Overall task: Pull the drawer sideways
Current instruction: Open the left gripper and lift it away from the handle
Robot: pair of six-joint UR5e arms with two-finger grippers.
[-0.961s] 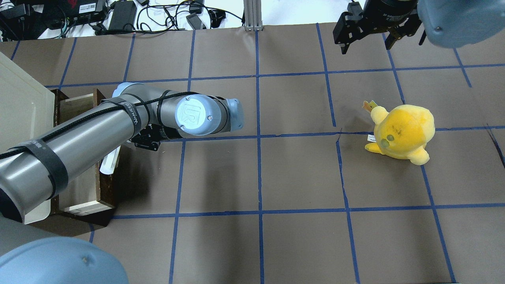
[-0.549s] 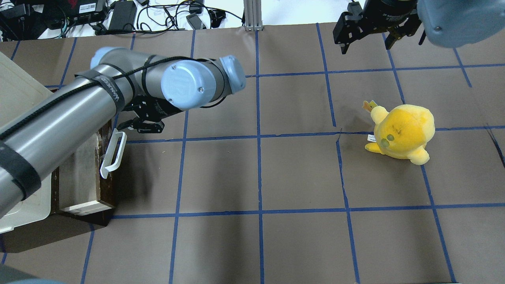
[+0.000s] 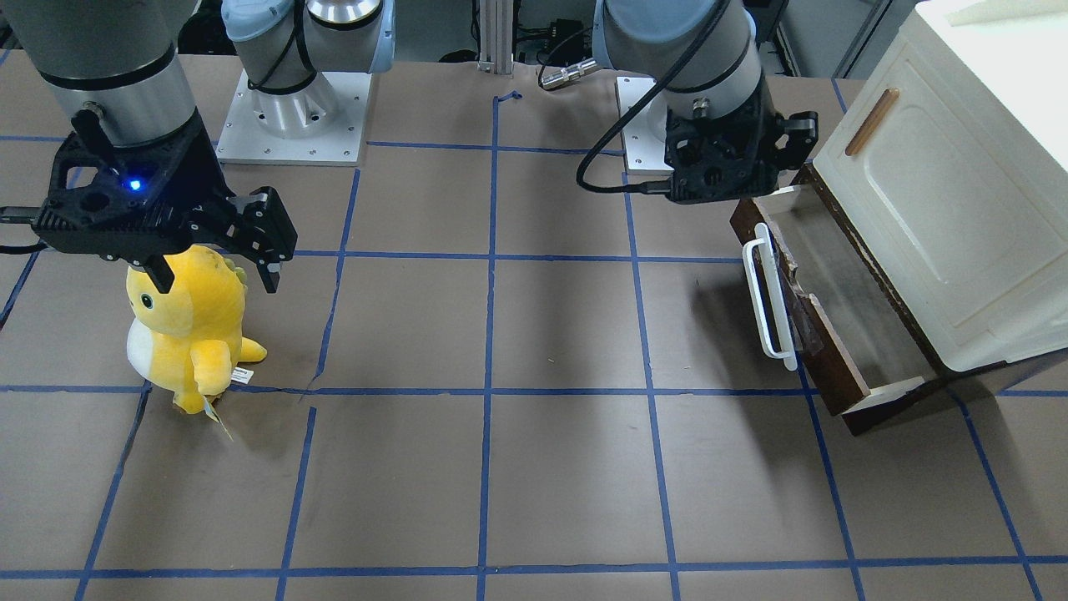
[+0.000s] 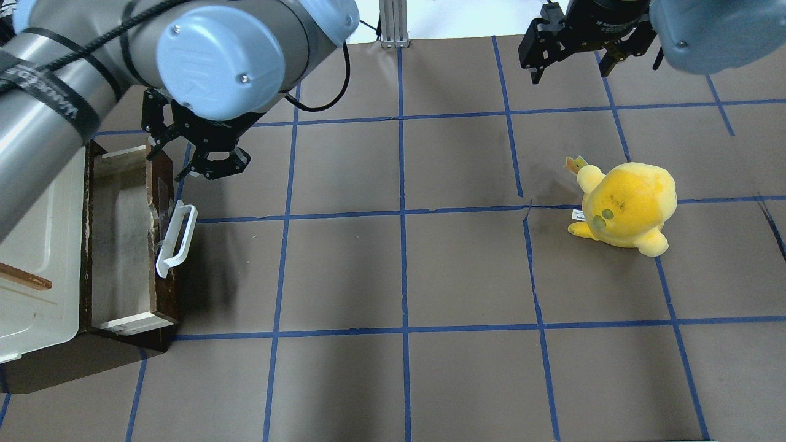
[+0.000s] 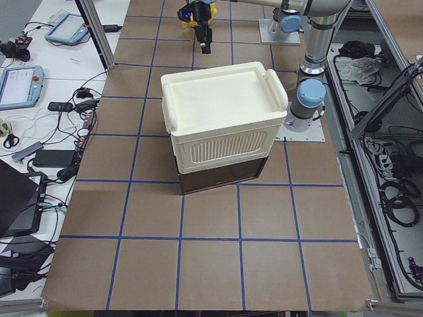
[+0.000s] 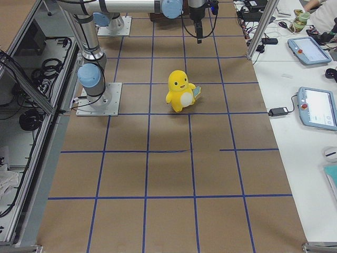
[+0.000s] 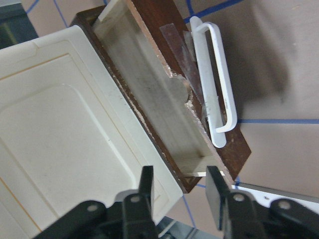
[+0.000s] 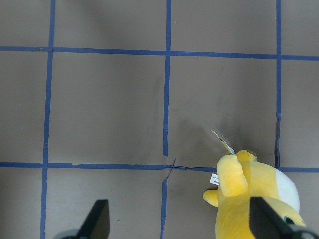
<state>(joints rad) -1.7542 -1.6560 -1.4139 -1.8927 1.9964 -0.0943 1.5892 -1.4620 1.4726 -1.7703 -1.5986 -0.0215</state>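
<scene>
The dark brown drawer stands pulled out from under the cream-white cabinet, and its inside shows nothing in it. Its white bar handle is free. My left gripper is open and empty, raised above the drawer's far end, apart from the handle. In the left wrist view the open fingers frame the drawer and handle below. In the front-facing view the drawer and handle lie below the left gripper. My right gripper is open and empty at the far right.
A yellow plush toy stands on the right half of the table, just beneath the right gripper in the front-facing view. The cabinet door carries a small wooden handle. Cables and boxes lie beyond the far edge.
My left arm has lifted and swung from beside the handle toward the far side. The drawer stays pulled out and has not moved. The right arm is still.
</scene>
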